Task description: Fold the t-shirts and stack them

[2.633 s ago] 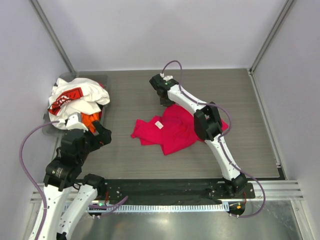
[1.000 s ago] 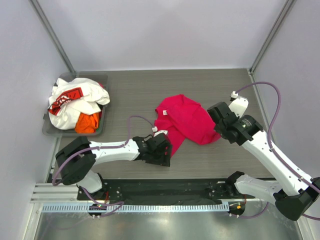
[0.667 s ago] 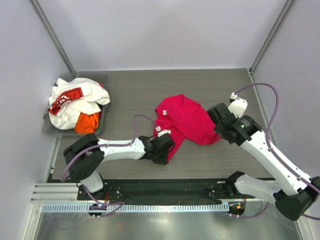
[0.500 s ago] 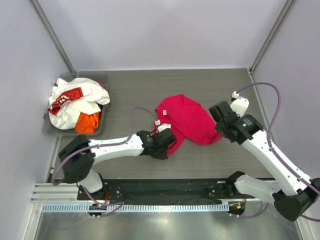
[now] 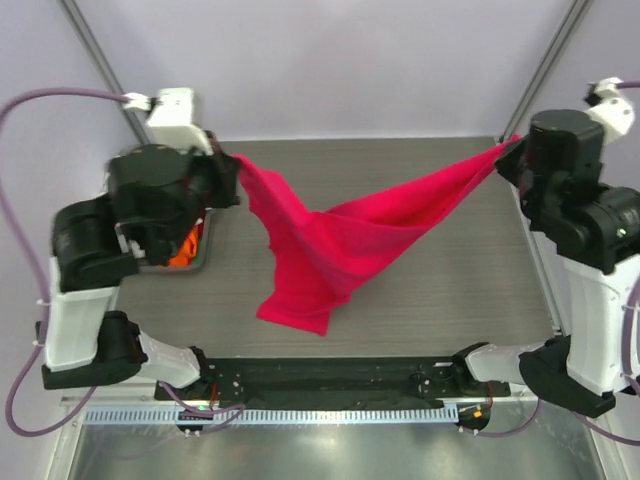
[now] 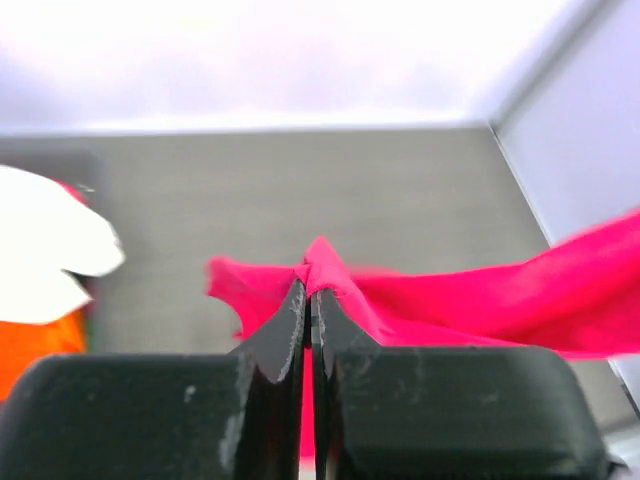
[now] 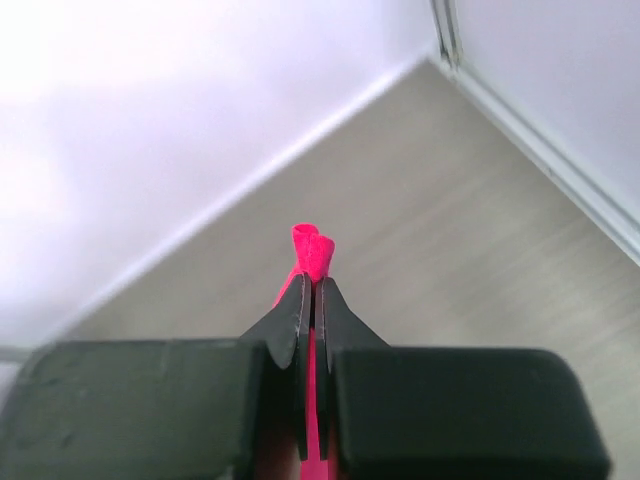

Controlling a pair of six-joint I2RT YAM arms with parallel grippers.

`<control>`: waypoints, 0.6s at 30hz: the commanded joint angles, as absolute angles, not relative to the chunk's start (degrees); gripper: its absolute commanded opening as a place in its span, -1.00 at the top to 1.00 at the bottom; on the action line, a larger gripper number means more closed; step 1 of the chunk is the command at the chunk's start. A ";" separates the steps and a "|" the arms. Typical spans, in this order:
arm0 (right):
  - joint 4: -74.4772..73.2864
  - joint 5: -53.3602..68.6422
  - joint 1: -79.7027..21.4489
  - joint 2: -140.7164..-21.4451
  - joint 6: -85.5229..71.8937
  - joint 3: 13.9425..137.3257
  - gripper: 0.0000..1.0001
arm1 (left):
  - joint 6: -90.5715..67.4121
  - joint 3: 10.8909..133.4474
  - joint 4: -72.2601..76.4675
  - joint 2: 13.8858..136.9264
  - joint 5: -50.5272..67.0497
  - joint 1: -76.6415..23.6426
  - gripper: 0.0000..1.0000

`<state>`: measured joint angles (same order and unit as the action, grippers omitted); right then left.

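The magenta-red t-shirt (image 5: pixel 340 240) hangs stretched in the air between both raised arms, its lower end sagging toward the table. My left gripper (image 5: pixel 235 165) is shut on one end of the shirt; in the left wrist view the left gripper (image 6: pixel 311 292) pinches a bunched fold, and the magenta cloth (image 6: pixel 500 300) runs off to the right. My right gripper (image 5: pixel 512 148) is shut on the other end; in the right wrist view the right gripper (image 7: pixel 313 285) has a small roll of magenta cloth (image 7: pixel 311 248) poking past its tips. A white t-shirt (image 6: pixel 45 250) and an orange t-shirt (image 6: pixel 35 350) lie at the left.
The grey bin (image 5: pixel 197 262) at the table's left is mostly hidden behind my left arm, with a patch of orange cloth (image 5: pixel 180 250) showing in it. Grey walls and metal frame posts close in the table on three sides.
The magenta shirt lay crumpled on the table with only the right gripper low at it. The left gripper shut on it, and both arms rose and spread apart, lifting and stretching the shirt.
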<state>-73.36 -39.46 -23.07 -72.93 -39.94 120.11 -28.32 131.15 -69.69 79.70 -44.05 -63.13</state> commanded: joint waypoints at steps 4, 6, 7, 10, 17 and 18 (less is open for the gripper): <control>-83.41 -50.00 -22.68 -68.57 -39.89 130.09 0.98 | -12.07 132.05 -70.34 73.32 -56.86 -63.02 1.00; -82.97 -50.97 -22.68 -65.14 -40.08 128.33 0.98 | -9.50 128.25 -62.72 67.98 -56.17 -63.02 0.99; -82.79 -51.41 -22.68 -64.17 -39.56 126.41 0.98 | -6.79 125.45 -60.32 66.55 -56.16 -63.02 1.00; -81.83 -51.07 -22.68 -61.09 -38.59 123.59 0.98 | -0.91 125.15 -54.59 64.51 -56.25 -63.02 1.00; -79.81 -47.55 -22.68 -56.35 -36.83 122.69 0.98 | 5.45 132.97 -54.23 66.89 -48.44 -63.02 1.00; -79.28 -47.11 -22.68 -55.64 -36.13 122.61 0.98 | 5.80 133.41 -53.97 66.88 -46.69 -63.02 1.00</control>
